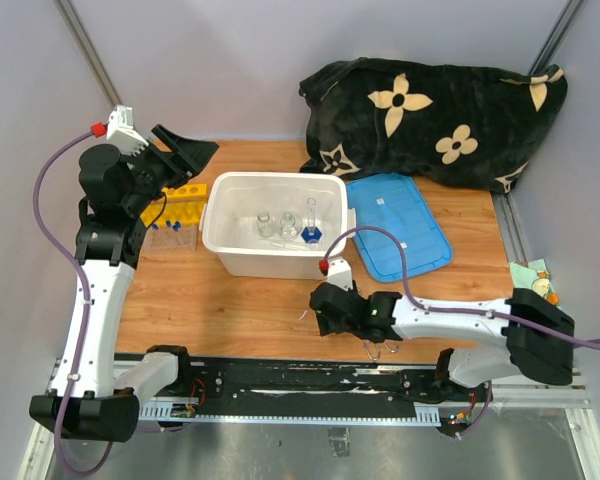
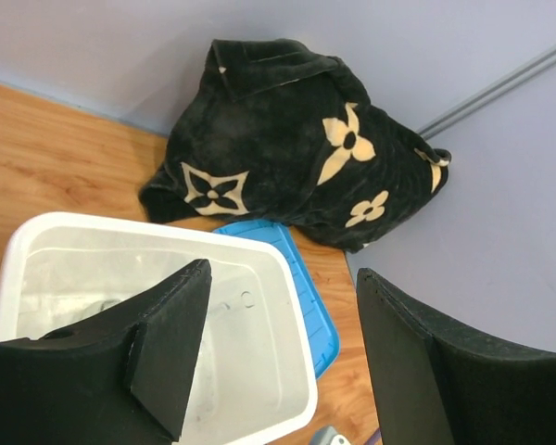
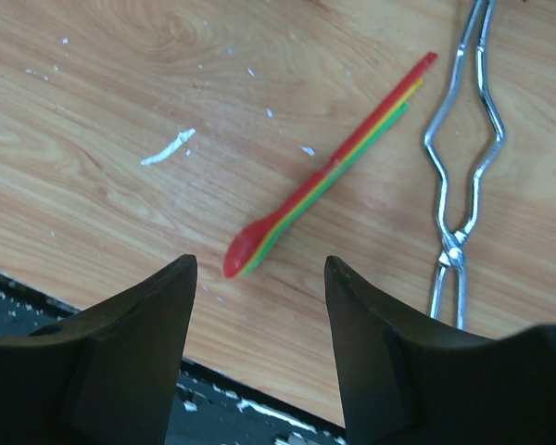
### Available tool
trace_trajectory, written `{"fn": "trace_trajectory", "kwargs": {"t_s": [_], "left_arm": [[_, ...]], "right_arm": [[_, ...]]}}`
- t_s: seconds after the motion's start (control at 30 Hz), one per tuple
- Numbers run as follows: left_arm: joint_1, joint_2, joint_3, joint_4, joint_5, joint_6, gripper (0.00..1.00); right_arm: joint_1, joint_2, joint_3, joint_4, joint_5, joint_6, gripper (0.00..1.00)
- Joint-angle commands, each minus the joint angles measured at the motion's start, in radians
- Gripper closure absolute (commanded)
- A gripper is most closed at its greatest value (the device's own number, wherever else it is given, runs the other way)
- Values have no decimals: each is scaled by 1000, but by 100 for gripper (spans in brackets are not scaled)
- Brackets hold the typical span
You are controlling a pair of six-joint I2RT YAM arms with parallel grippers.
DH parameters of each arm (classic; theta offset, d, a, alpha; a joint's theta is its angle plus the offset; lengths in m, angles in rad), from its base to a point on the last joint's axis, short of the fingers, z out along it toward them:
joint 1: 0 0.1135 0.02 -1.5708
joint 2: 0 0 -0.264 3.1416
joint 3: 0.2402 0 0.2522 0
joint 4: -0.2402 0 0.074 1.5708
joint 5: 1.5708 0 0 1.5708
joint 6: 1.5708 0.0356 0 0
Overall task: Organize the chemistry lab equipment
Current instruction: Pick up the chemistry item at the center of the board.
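Top: my R end effector (image 1: pixel 325 305), low centre over desk (image 1: pixel 240 310), is nearer the tools than my L end effector (image 1: pixel 185 150), upper left by yellow rack (image 1: pixel 185 195). L wrist: open wide, empty, above white tub (image 2: pixel 287 278). R wrist: open wide, empty; nested red, yellow and green spoons just ahead mid-frame, axis lower-left to upper-right; tongs (image 3: pixel 459 176) at right. No writing legible.
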Motion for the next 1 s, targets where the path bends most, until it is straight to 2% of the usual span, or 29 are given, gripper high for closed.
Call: {"fn": "trace_trajectory", "kwargs": {"t_s": [0.0, 0.17, 0.4, 0.67, 0.8, 0.97], "left_arm": [[6, -50, -59, -21, 4, 5, 32], [6, -95, -107, -19, -4, 5, 32], [6, -108, -126, -12, 2, 16, 32], [6, -120, -164, 16, 7, 20, 31], [6, -115, -174, 17, 8, 29, 31], [6, -113, -187, 21, 9, 35, 31]], "right_arm": [[32, 107, 77, 42, 103, 73, 41], [37, 169, 106, -55, 146, 152, 41], [35, 180, 53, -32, 151, 201, 41], [41, 255, 29, 53, 50, 226, 43], [45, 269, 13, 76, 8, 233, 50], [47, 247, 3, 72, -19, 219, 68]]}}
